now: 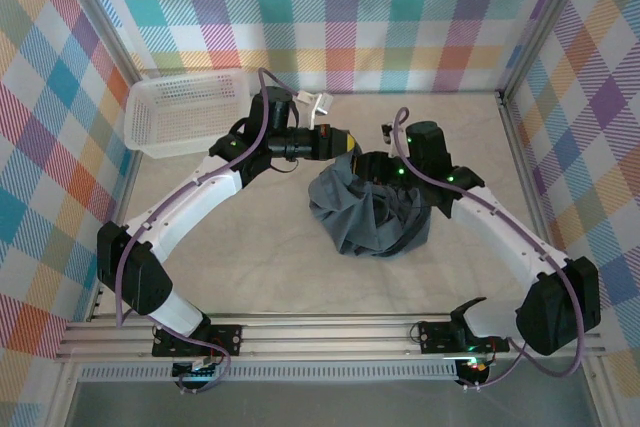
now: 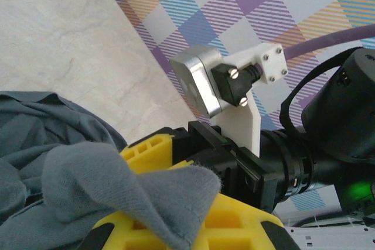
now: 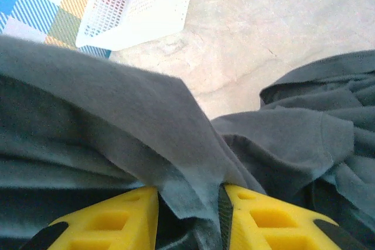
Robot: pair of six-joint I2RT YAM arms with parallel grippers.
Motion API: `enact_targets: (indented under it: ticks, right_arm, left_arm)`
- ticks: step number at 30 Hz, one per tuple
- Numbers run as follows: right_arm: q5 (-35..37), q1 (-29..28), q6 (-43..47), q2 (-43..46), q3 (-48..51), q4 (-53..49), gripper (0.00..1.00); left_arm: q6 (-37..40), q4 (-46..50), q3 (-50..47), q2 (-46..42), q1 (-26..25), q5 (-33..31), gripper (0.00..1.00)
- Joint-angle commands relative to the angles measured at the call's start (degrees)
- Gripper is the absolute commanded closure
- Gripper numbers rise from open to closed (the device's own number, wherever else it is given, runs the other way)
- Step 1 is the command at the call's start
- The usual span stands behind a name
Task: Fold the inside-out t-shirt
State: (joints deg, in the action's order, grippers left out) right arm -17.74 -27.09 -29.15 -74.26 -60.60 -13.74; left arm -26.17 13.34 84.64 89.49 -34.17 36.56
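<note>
The dark blue-grey t-shirt (image 1: pixel 370 215) hangs bunched in the middle of the table, lifted by my left arm alone. My left gripper (image 1: pixel 352 143) holds its upper left edge; in the left wrist view a fold of the t-shirt (image 2: pixel 135 194) drapes over the yellow fingers (image 2: pixel 152 147), which are shut on it. My right gripper (image 1: pixel 388 163) is part open around the top of the bundle close beside the left one. In the right wrist view a strip of the t-shirt (image 3: pixel 193 185) lies between the still open yellow fingers (image 3: pixel 258 218), the rest of the cloth spreading away to both sides.
A white lattice basket (image 1: pixel 186 111) stands at the back left, and the white lattice basket (image 3: pixel 143 4) appears again in the right wrist view. Checked walls enclose the pale table (image 1: pixel 260 257).
</note>
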Motion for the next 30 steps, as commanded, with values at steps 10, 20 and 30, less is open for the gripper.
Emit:
enact_targets:
  ticks: [10, 20, 30]
  right_arm:
    - [3.3, -0.3, 3.4, -5.5, -6.2, -1.9, 0.77]
    - [-0.1, 5.6, 3.6, 1.5, -4.7, -10.7, 1.0]
    - [-38.4, 9.6, -5.9, -0.6, -2.9, 4.4, 1.0]
  left_arm:
    - [-0.3, 0.0, 0.7, -2.3, 1.4, -1.3, 1.0]
    - [1.2, 3.7, -5.3, -5.3, 9.5, -5.8, 1.0]
    - [9.8, 4.5, -6.7, -4.6, 11.4, -3.4, 0.57]
